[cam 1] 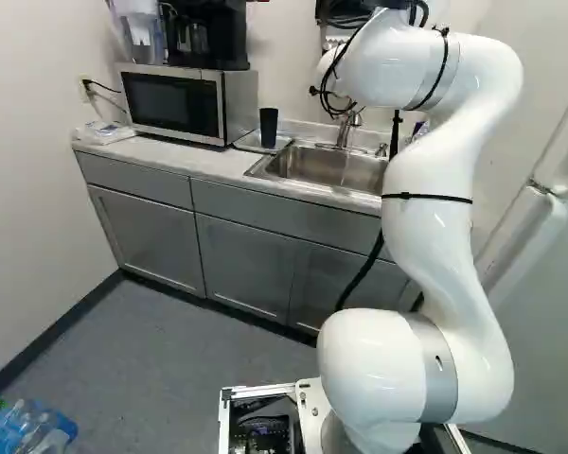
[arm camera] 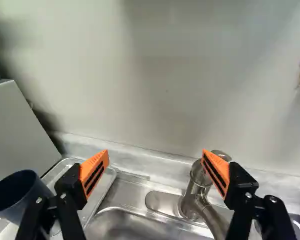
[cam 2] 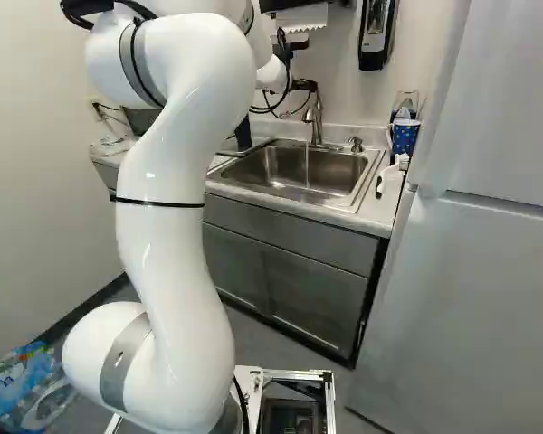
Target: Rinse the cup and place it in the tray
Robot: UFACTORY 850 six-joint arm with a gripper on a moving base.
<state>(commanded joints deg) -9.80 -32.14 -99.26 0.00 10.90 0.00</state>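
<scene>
One cup (cam 1: 269, 128) — mouth up, long axis vertical, on tray (arm camera: 101, 186)

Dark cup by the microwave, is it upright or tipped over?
Upright. The cup stands on the tray, and the wrist view shows its open mouth on top.

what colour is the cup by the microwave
Dark navy blue; the cup shows best in the wrist view.
</scene>
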